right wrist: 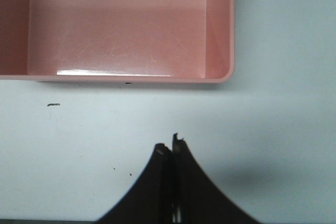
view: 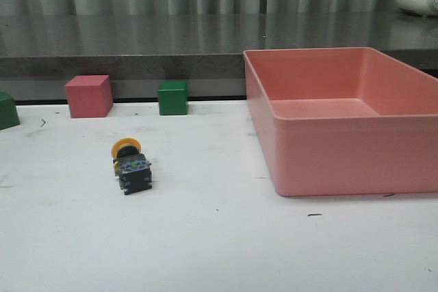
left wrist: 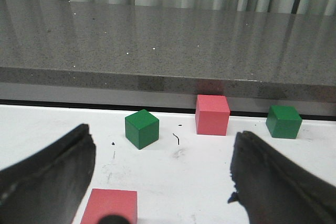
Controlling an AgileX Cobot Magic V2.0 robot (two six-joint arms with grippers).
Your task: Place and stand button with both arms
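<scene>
**A:** Lying on its side, that's how I read the button (view: 130, 163): lower left of the front view, on the white table (view: 219, 251), yellow cap pointing away from the camera, black body toward it. Nothing is touching it, and neither arm shows in that view.

**B:** Agreed. The left gripper (left wrist: 163, 174) has its fingers spread wide with nothing between them; it looks out over a pink cube (left wrist: 212, 115), two green cubes (left wrist: 142, 128) and another pink block at the bottom edge. The button is mostly hidden behind the right-hand finger in its view.

**A:** And the right gripper (right wrist: 171, 150) has its tips pressed together, empty, just short of the pink bin (right wrist: 126, 24).

**B:** So the risk, as I judge it: the round cap lets the button roll if a finger nudges it off-centre, and one arm tipping it upright without the other steadying could topple it.

**A:** Also, the left arm faces the cubes, so it may close on the wrong block. I can't tell how near the button it really is.
</scene>
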